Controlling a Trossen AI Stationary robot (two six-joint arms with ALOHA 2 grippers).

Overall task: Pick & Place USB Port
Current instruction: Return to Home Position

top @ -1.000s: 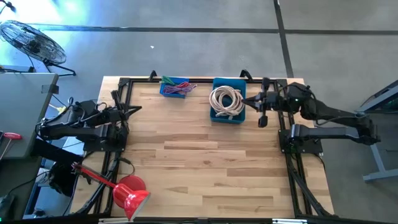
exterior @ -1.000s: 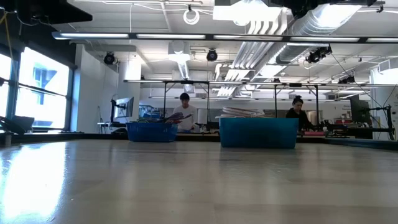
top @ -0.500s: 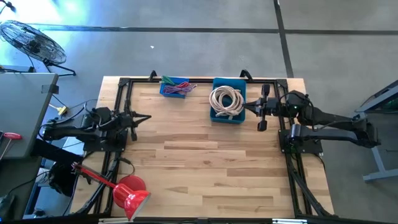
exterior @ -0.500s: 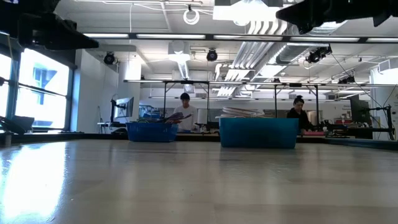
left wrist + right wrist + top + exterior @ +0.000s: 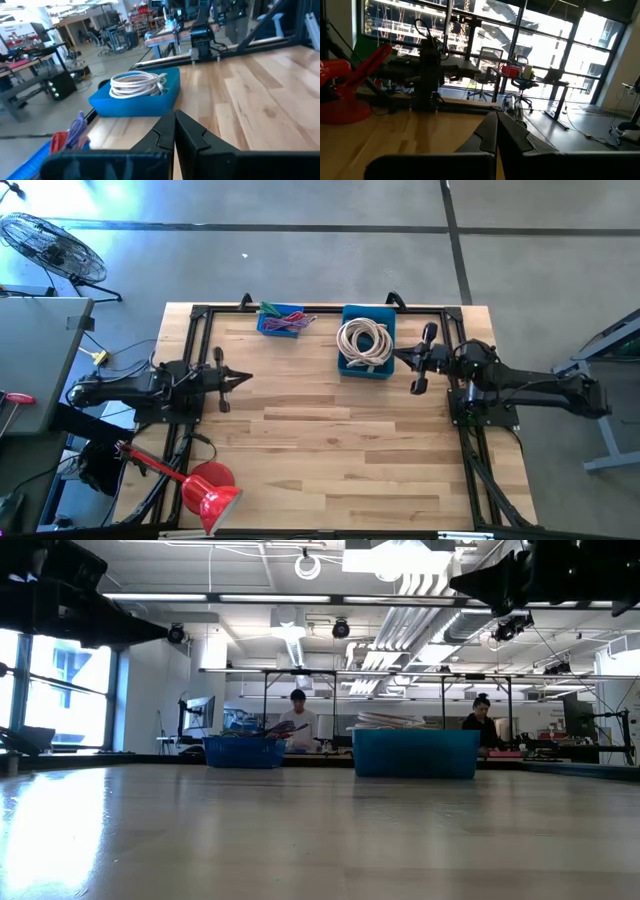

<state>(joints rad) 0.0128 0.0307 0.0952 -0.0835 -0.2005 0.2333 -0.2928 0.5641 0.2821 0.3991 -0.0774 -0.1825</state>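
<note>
Left gripper (image 5: 244,380) had its fingers pinched together on nothing, out over the table's (image 5: 330,450) left side and pointing toward the middle. The right gripper (image 5: 398,357) was likewise closed and empty, its tip just beside the dark blue bin (image 5: 368,312).

One coiled white cable (image 5: 364,340) lay inside that bin, at the far edge of the table. To its left, well apart, the smaller blue bin (image 5: 264,327) held a bundle of coloured cables (image 5: 285,318): red, purple and a bit of green showed, though the strands could not be counted. No cable lay loose on the wood, so the sorting looked finished and the step in hand was the arms' retreat to rest. By my judgement, that called only for folding each arm back toward its base, the right one clear of the bin wall.

By count: two arms, two bins, one white coil, one coloured bundle. Off to the side were one red stand (image 5: 210,488) at the near left corner and one fan (image 5: 50,245) on the floor.
</note>
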